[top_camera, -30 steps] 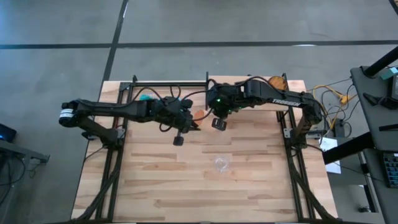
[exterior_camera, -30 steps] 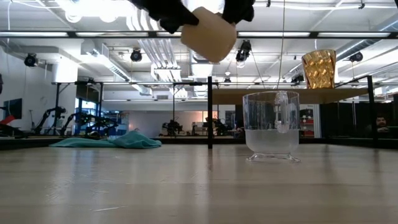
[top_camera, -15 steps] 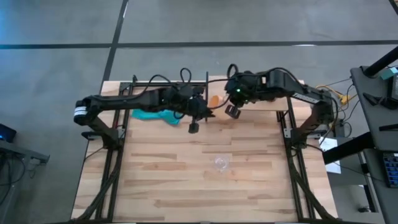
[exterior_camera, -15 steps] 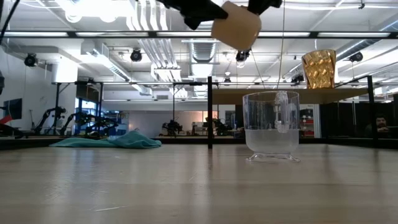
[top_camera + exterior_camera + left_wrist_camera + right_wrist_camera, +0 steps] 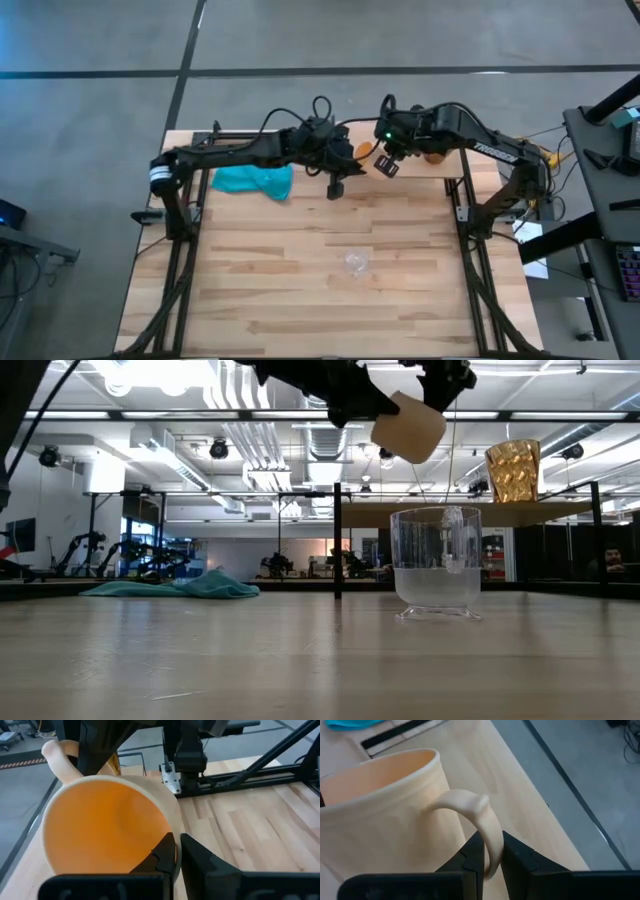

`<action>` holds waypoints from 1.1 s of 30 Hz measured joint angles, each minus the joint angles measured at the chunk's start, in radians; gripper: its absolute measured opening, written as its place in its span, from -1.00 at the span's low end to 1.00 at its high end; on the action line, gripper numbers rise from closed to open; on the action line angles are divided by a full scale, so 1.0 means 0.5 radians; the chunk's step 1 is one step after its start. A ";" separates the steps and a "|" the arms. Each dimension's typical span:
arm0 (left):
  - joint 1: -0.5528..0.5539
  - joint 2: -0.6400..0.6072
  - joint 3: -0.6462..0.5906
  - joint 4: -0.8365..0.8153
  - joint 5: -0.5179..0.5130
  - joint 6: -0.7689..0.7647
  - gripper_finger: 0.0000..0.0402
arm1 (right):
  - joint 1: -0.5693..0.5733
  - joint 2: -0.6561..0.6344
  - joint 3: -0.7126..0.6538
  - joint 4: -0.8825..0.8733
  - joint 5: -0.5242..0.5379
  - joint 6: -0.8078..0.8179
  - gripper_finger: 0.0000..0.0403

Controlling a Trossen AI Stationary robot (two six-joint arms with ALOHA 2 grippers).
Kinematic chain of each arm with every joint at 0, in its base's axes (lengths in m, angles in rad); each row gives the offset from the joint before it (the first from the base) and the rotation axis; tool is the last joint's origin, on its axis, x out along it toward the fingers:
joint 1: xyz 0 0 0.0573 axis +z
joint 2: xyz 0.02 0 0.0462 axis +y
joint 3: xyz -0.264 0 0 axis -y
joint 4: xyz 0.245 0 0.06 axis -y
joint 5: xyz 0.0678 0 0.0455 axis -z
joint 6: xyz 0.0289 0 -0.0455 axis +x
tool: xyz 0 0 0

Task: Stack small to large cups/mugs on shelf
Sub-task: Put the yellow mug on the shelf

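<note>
The orange mug (image 5: 366,148), cream outside, hangs in the air between both grippers, beside the shelf's left end. My left gripper (image 5: 177,842) is shut on its rim; my right gripper (image 5: 490,845) is shut on its handle. The low view shows the mug (image 5: 408,426) tilted, high above the tabletop. The clear glass cup (image 5: 356,262) stands on its base mid-table, also seen close in the low view (image 5: 438,565). The brown cup (image 5: 513,470) stands upright on the shelf (image 5: 470,515), partly hidden under my right arm in the high view. My left gripper pinches the mug's rim (image 5: 169,851), one finger inside the orange hollow and one on the outer wall, coming from the table's left. The mug is lifted clear and tilted. My right gripper pinches the mug's handle (image 5: 487,827) between its two fingers, across the loop, coming from the table's right.
A teal cloth (image 5: 250,180) lies crumpled at the far left of the table, in the low view too (image 5: 175,586). Black posts (image 5: 337,540) carry the shelf at the far right. The near half of the tabletop holds only the glass cup.
Both grippers have carried the mug together toward the table's far edge and to the right, nearer the shelf. The mug has stayed lifted and tilted in the same two holds. My left arm has moved off the teal cloth, which now shows whole.
</note>
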 joint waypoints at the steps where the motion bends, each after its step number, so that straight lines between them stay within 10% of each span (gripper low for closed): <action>1: 0.012 0.022 0.012 0.004 0.011 0.000 -1.00 | -0.015 -0.015 -0.033 0.021 0.003 0.000 -0.77; 16: 0.171 0.081 0.134 -0.071 0.114 0.094 -1.00 | -0.161 -0.490 -0.865 0.814 -0.075 0.039 -0.76; 33: 0.278 0.273 0.393 -0.020 0.130 0.088 -0.98 | -0.141 -0.569 -1.162 0.911 -0.200 0.286 -0.70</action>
